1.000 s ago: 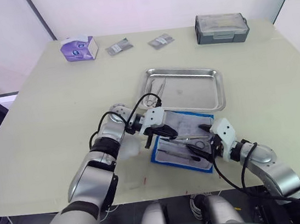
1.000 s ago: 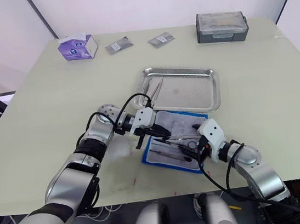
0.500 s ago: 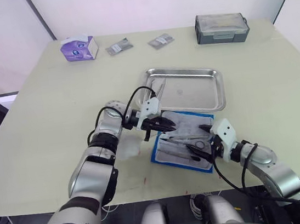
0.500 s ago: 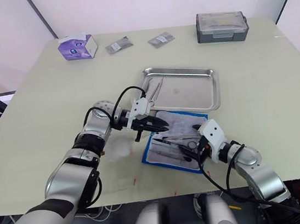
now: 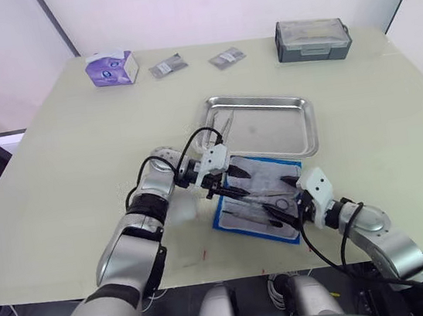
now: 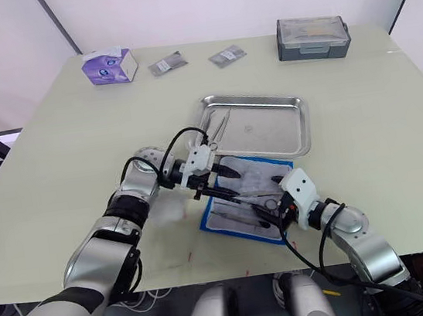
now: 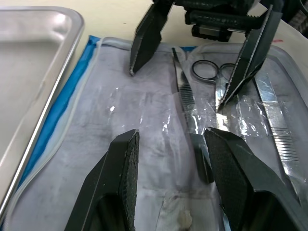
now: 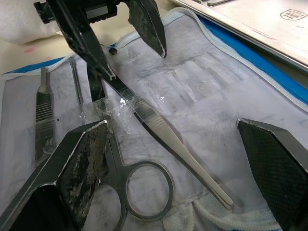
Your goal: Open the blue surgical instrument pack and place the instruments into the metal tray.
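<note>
The left pincer (image 5: 230, 180) has been brought back down over the opened blue surgical instrument pack (image 5: 260, 198) after being tipped up toward the tray half a second ago. Its fingers (image 7: 122, 163) are spread apart over the clear lining, nothing gripped, one finger beside a slim forceps (image 7: 190, 115). The right pincer (image 5: 281, 211) is held at the pack's right edge, also released, its fingers (image 8: 82, 159) wide on either side of the scissors (image 8: 139, 187) and a tweezers (image 8: 163, 139). The pack is laid open on the worktop (image 5: 69, 145), just beside the near rim of the metal tray (image 5: 301, 127). Two instruments are seen lying at the tray's left end.
</note>
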